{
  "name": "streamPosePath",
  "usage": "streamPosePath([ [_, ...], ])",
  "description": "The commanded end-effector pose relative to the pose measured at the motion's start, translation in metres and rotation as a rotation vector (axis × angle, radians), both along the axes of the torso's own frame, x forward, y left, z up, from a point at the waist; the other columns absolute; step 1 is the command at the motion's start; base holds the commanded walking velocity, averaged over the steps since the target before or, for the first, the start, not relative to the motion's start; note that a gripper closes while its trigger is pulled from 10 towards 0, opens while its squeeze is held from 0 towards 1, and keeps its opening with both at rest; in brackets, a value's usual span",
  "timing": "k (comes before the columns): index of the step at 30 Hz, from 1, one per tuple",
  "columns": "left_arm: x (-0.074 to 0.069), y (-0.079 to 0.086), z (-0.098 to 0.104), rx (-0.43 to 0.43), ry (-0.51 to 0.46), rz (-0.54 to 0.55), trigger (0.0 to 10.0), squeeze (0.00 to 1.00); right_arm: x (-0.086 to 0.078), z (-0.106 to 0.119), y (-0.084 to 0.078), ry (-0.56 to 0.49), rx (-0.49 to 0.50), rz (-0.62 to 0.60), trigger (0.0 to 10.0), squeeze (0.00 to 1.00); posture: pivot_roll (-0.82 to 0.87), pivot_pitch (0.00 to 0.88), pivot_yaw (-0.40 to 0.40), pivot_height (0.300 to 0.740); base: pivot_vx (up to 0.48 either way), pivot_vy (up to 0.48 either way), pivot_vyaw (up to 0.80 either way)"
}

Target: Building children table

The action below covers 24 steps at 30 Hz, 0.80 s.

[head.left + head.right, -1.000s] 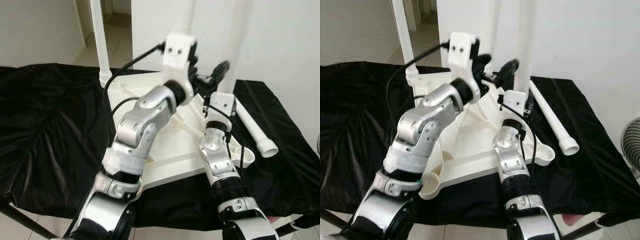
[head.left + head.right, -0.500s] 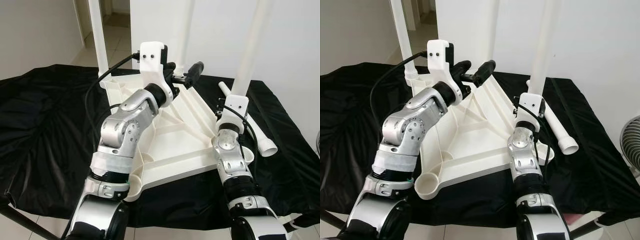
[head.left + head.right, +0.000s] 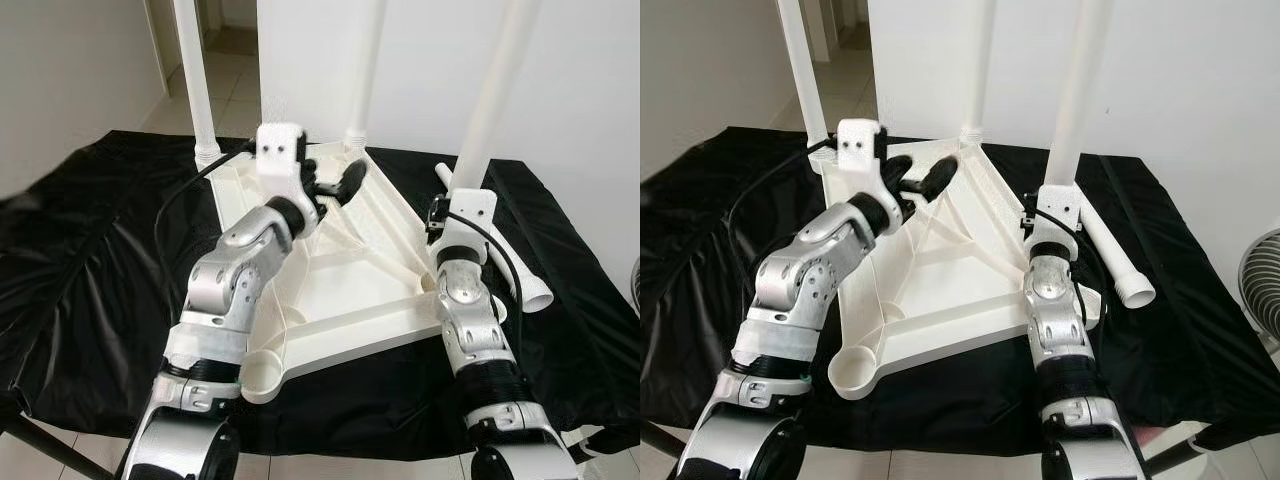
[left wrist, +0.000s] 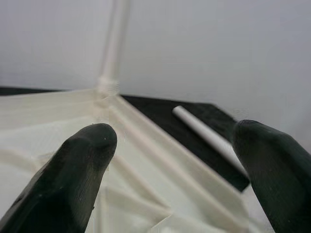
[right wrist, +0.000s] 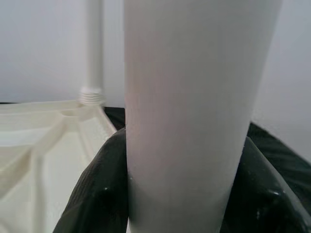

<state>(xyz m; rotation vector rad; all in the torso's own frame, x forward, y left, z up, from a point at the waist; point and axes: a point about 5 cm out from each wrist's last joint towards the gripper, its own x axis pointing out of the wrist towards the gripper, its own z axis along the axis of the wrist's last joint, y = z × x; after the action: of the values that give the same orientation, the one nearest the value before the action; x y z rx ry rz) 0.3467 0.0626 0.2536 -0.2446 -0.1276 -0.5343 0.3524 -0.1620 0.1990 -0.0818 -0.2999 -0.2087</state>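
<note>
One black cloth (image 3: 90, 260), white walls (image 3: 1200, 90).

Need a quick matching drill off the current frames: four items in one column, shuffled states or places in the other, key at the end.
Items
1. left gripper
2. right gripper
3. loose leg
4. near-left socket

States
A. lying flat on the black cloth
B. open, over the upturned tabletop
C. empty, no leg in it
D. shut on the upright leg

Pairs: 1-B, 2-D, 3-A, 4-C

The upright leg is held up by the right gripper near the right corner of the upturned tabletop, which rests on the black cloth.
</note>
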Motion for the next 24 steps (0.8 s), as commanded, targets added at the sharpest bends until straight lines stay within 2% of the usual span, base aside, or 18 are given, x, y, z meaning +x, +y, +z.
streamPosePath([
  [1, 0.001, 0.003, -0.009, 0.040, 0.011, 0.035, 10.0, 0.00, -0.003, 0.003, -0.002, -0.006, 0.033, 0.019, 10.0, 0.00, -0.01, 0.000, 0.016, 0.740, 0.000, 0.000, 0.00],
  [7, 0.002, 0.005, -0.012, 0.078, 0.001, 0.060, 10.0, 0.00, -0.006, 0.002, -0.008, 0.000, 0.056, 0.011, 10.0, 0.00, -0.02, 0.000, 0.022, 0.740, 0.000, 0.000, 0.00],
  [8, 0.000, 0.005, -0.017, 0.134, -0.022, 0.061, 10.0, 0.00, -0.011, 0.002, -0.018, 0.001, 0.064, 0.005, 10.0, 0.00, -0.02, 0.000, 0.026, 0.740, 0.000, 0.000, 0.00],
  [10, 0.000, 0.005, -0.017, 0.134, -0.022, 0.061, 10.0, 0.00, -0.011, 0.002, -0.018, 0.001, 0.064, 0.005, 10.0, 0.00, -0.02, 0.000, 0.026, 0.740, 0.000, 0.000, 0.00],
  [12, -0.003, 0.006, -0.023, 0.188, -0.053, 0.079, 10.0, 0.00, -0.018, 0.002, -0.022, -0.001, 0.040, 0.042, 10.0, 0.00, -0.04, 0.000, 0.034, 0.740, 0.000, 0.000, 0.00],
  [20, -0.004, 0.006, -0.027, 0.216, -0.073, 0.101, 10.0, 0.00, -0.023, 0.002, -0.024, 0.001, 0.024, 0.069, 10.0, 0.00, -0.04, 0.000, 0.034, 0.740, 0.000, 0.000, 0.00],
  [21, -0.009, 0.010, -0.031, 0.225, -0.085, 0.130, 10.0, 0.00, -0.030, 0.001, -0.023, -0.002, 0.030, 0.138, 10.0, 0.00, -0.03, 0.003, 0.037, 0.740, 0.000, 0.000, 0.00],
  [24, -0.014, 0.013, -0.036, 0.224, -0.086, 0.147, 10.0, 0.00, -0.037, 0.002, -0.023, -0.010, 0.034, 0.196, 10.0, 0.00, -0.03, 0.010, 0.032, 0.740, 0.000, 0.000, 0.00],
])
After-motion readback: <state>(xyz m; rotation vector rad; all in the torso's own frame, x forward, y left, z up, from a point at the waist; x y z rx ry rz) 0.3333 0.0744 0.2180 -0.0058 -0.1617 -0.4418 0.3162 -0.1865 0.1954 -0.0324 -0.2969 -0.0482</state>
